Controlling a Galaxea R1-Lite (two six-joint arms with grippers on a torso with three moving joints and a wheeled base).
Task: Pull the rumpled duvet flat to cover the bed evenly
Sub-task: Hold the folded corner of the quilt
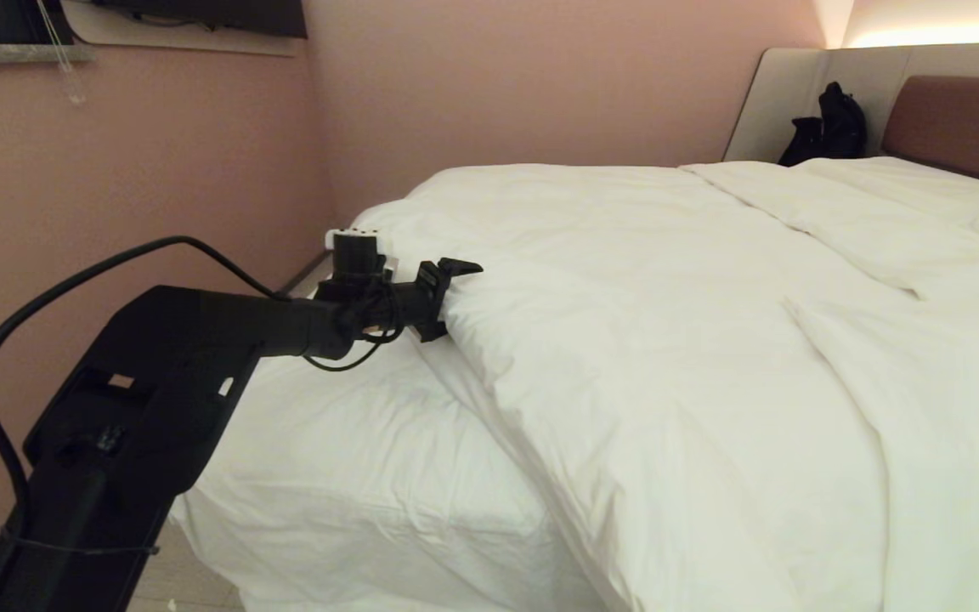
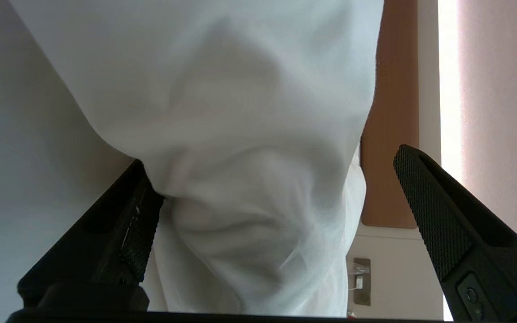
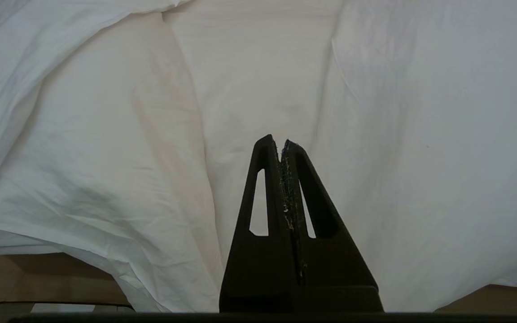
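Note:
The puffy white duvet (image 1: 668, 340) lies over most of the bed (image 1: 345, 484). Its slanting edge leaves the near left corner of the mattress sheet bare. My left gripper (image 1: 458, 299) is at that edge, open wide. In the left wrist view a fold of the duvet (image 2: 249, 188) bulges into the left gripper (image 2: 269, 157), resting against one finger (image 2: 135, 220), while the other finger (image 2: 433, 211) stands apart from it. My right gripper (image 3: 282, 141) is shut on nothing, hanging in front of white bedding (image 3: 106, 134); it is out of the head view.
A pink wall (image 1: 158, 187) runs close along the bed's left side, leaving a narrow gap. A black bag (image 1: 829, 127) sits by the brown headboard (image 1: 957, 127). A wall socket (image 2: 359, 278) shows past the duvet. Wooden floor (image 3: 25, 273) lies under the right gripper.

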